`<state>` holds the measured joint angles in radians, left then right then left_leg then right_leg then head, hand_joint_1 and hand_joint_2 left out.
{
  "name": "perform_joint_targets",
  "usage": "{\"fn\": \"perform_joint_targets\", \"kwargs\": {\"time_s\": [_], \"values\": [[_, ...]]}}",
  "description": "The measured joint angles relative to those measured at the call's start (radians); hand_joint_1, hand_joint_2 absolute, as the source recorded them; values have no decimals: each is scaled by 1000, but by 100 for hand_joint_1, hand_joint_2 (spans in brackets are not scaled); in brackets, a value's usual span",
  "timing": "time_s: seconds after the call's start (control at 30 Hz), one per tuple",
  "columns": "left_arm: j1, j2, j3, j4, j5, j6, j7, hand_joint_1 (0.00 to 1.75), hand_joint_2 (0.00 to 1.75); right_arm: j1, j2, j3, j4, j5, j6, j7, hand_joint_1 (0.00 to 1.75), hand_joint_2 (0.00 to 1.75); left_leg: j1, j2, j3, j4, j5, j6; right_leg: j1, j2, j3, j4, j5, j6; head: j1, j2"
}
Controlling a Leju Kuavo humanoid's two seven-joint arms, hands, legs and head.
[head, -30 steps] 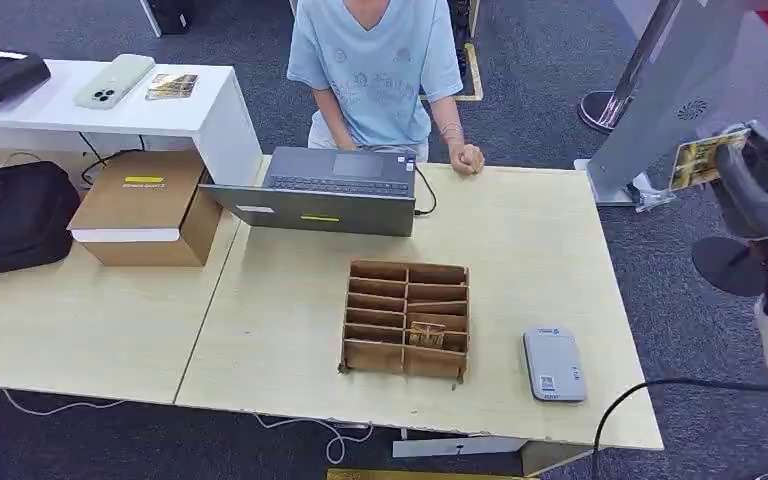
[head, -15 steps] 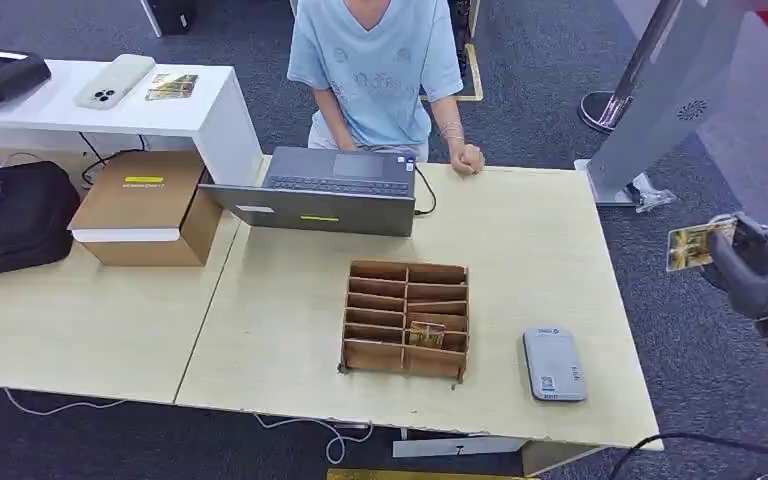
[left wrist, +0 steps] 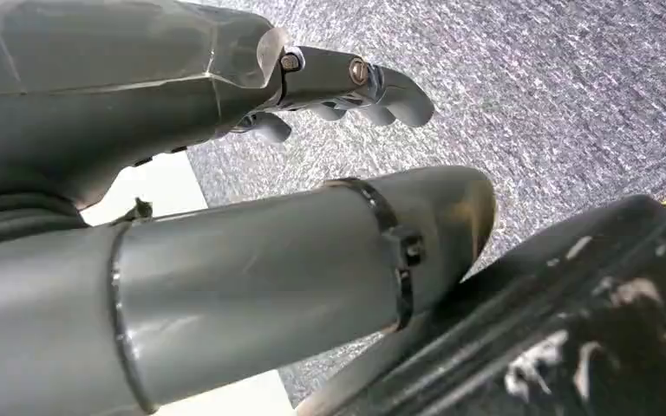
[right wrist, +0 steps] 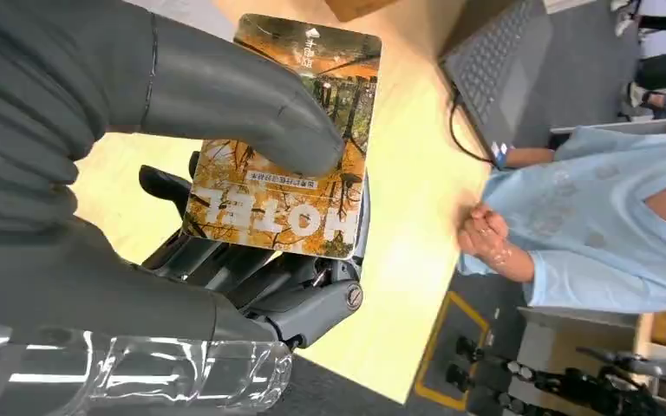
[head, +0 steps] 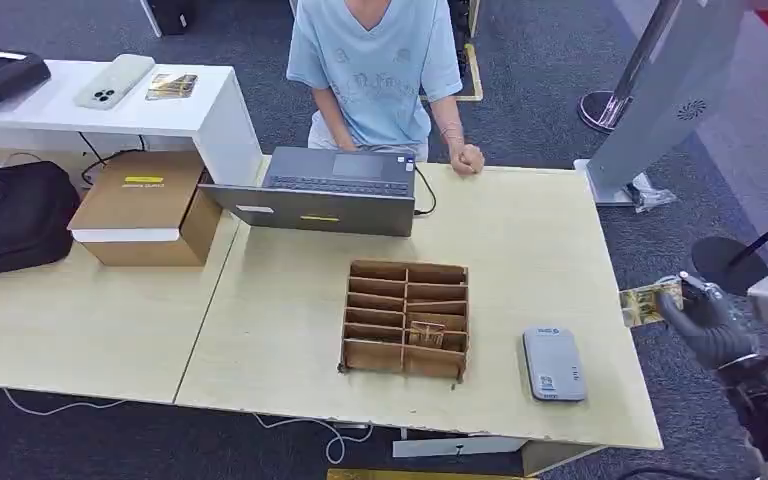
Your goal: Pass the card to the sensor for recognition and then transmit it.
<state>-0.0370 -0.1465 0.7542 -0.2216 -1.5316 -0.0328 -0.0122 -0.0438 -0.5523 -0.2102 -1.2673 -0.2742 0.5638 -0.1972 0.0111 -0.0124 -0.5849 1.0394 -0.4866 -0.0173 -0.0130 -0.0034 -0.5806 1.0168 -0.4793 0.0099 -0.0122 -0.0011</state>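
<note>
The card is in your right hand, off the right edge of the desk and over the carpet, level with the card reader and apart from it. In the right wrist view the card is pinched between the thumb on its printed face and the darker fingers behind it; the face shows autumn trees and the word HOTEL. That right hand has a firm hold, with the card's far end sticking out past the thumb.

Your left hand hangs over grey carpet, fingers loosely curled and apart from the thumb, holding nothing.

On the desk you have the grey card reader lying flat near the front right corner. Just beside it, toward the middle, stands a wooden organiser with slotted compartments; another card sits in one of its front slots on the right side. Behind that is an open laptop with a cable at its right side. A person in a light blue shirt sits at the far edge of the desk, a fist resting on the top. A cardboard box lies on the adjoining desk to the left, with a black bag beside it.
</note>
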Motion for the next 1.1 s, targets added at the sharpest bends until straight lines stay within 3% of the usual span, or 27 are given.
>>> {"fn": "perform_joint_targets", "kwargs": {"time_s": [0.33,1.1], "values": [[-1,0,0,0,-3,-6,0,0,0,-42,39,84,48,69,-32,-6,175,175,0,0,0,0,0,0,0,0,0,0,0,0,0,0],[-1,0,0,0,-3,-25,-1,0,0,-32,79,99,161,57,-19,-27,175,175,0,0,0,0,0,0,0,0,0,0,0,0,0,0]]}}
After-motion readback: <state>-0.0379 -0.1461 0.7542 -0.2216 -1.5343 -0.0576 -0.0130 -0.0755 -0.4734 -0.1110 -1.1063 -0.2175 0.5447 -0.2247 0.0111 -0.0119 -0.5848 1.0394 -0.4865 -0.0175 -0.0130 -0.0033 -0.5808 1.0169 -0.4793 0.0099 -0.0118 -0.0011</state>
